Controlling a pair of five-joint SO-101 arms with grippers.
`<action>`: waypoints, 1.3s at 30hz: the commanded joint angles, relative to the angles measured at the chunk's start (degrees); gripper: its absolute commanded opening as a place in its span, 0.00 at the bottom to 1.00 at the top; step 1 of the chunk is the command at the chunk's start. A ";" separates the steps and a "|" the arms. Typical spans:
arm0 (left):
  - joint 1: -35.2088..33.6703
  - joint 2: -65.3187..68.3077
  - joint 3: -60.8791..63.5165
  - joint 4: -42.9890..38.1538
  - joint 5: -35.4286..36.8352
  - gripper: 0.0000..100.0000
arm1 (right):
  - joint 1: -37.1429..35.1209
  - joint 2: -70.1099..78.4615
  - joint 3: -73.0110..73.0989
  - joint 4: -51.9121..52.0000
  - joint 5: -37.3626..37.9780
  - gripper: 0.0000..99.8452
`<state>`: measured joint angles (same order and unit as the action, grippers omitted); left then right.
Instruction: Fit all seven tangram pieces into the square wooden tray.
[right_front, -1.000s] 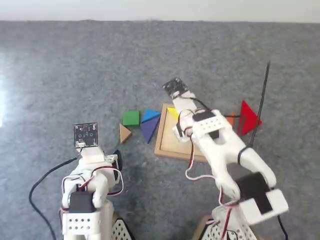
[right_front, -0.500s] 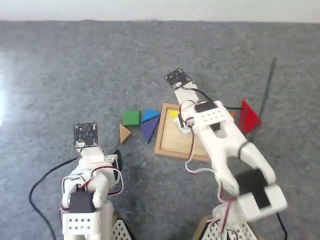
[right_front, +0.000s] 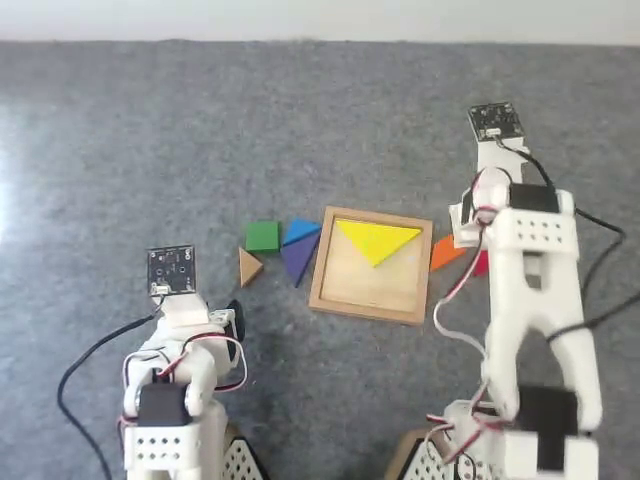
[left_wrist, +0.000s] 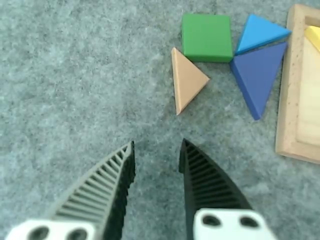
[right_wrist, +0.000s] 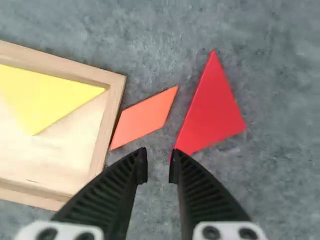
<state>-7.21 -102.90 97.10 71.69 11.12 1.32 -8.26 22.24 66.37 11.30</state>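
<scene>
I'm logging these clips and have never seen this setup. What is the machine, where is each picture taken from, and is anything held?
Two robot arms sit side by side at a grey table. One picture looks down from above; the other two come from each arm's wrist. The left hand and right hand are open and empty. A yellow triangle lies in the wooden tray. On one side lie a green square, a light blue triangle, a dark blue triangle and a tan triangle; on the other, an orange parallelogram and a red triangle.
</scene>
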 joint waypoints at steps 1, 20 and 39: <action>-0.26 -0.79 -0.66 0.26 0.62 0.14 | 1.10 7.25 -7.03 0.57 -1.76 0.17; -0.26 -0.79 -0.66 0.26 0.62 0.14 | 8.04 38.90 -25.67 3.03 -2.81 0.25; -0.26 -0.79 -0.66 0.26 0.62 0.14 | 14.55 41.01 -27.87 6.73 -5.98 0.18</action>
<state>-7.21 -102.90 97.10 71.69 11.12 13.89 32.00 -5.54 72.70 5.93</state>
